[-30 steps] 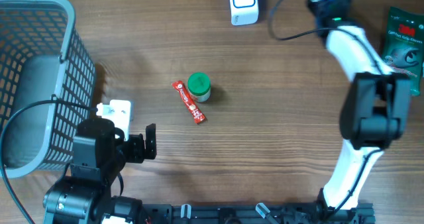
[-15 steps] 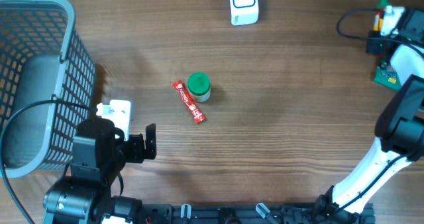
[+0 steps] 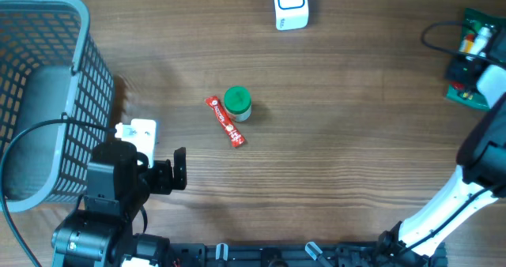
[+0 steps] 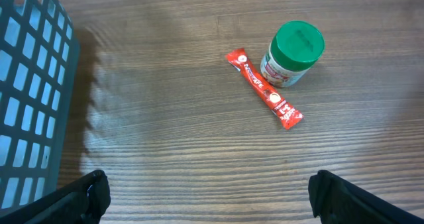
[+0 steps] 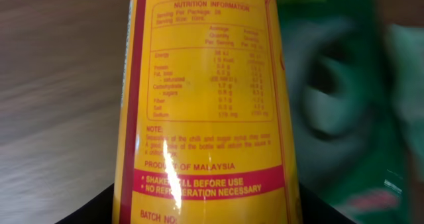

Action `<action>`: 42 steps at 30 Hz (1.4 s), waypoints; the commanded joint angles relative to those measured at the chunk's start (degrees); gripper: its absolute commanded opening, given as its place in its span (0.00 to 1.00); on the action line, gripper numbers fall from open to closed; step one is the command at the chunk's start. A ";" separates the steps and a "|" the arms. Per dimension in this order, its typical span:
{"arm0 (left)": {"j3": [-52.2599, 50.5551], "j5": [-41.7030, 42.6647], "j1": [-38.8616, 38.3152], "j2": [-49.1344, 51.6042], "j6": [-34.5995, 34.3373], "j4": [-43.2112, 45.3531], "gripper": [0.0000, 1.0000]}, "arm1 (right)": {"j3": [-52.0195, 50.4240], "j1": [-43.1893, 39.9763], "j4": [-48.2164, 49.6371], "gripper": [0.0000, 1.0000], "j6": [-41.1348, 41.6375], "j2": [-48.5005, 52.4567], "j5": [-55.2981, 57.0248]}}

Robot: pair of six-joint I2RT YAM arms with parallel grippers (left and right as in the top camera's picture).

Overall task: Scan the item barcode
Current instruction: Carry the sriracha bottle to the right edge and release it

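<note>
A blue-grey plastic mesh basket [image 3: 85, 76] fills the wooden table's [image 3: 340, 148] 9 to 10 o'clock corner. Near the middle stands a small upright jar with a green lid [image 3: 237, 102], and a red Nescafé stick sachet [image 3: 226, 122] lies flat just beside it at its 7 o'clock, running from 10 towards 4 o'clock. A green printed packet [image 3: 477, 20] lies at the table's 2 o'clock edge
</note>
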 commanded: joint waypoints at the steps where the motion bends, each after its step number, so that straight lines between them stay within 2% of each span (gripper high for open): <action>1: -0.33 0.26 -0.31 -0.31 -0.52 0.15 1.00 | 0.31 -4.90 -0.09 0.41 4.20 -3.61 1.27; 8: -0.33 0.26 -0.31 -0.31 -0.52 0.15 1.00 | -1.05 -12.11 -1.97 0.45 4.24 -3.58 0.79; 15: -0.33 0.26 -0.31 -0.31 -0.55 0.15 1.00 | -2.36 -13.77 -3.87 0.49 3.96 -3.58 -3.37; 17: -0.33 0.26 -0.31 -0.31 -0.55 0.15 1.00 | -3.34 -13.77 -3.85 0.57 4.02 -3.58 -3.39; 19: -0.33 0.26 -0.31 -0.31 -0.55 0.15 1.00 | -3.67 -13.75 -4.28 0.90 4.00 -3.58 -3.87; 20: -0.33 0.26 -0.31 -0.31 -0.52 0.15 1.00 | -3.65 -13.75 -4.31 1.00 4.02 -3.63 -4.72; 24: -0.33 0.26 -0.31 -0.31 -0.52 0.15 1.00 | -2.60 -13.75 -5.53 1.00 7.45 -7.06 -10.32; 28: -0.33 0.26 -0.31 -0.31 -0.52 0.15 1.00 | -2.12 -13.75 -4.87 1.00 12.09 -15.30 -14.71; 35: -0.33 0.26 -0.31 -0.31 -0.55 0.15 1.00 | -2.12 -13.03 -4.24 1.00 27.58 -32.15 -19.67; 39: -0.33 0.26 -0.31 -0.31 -0.55 0.15 1.00 | -2.12 -10.36 -8.50 1.00 34.58 -36.98 -20.15; 42: -0.33 0.26 -0.31 -0.31 -0.52 0.15 1.00 | -2.14 -6.91 -13.84 1.00 44.00 -38.66 -20.39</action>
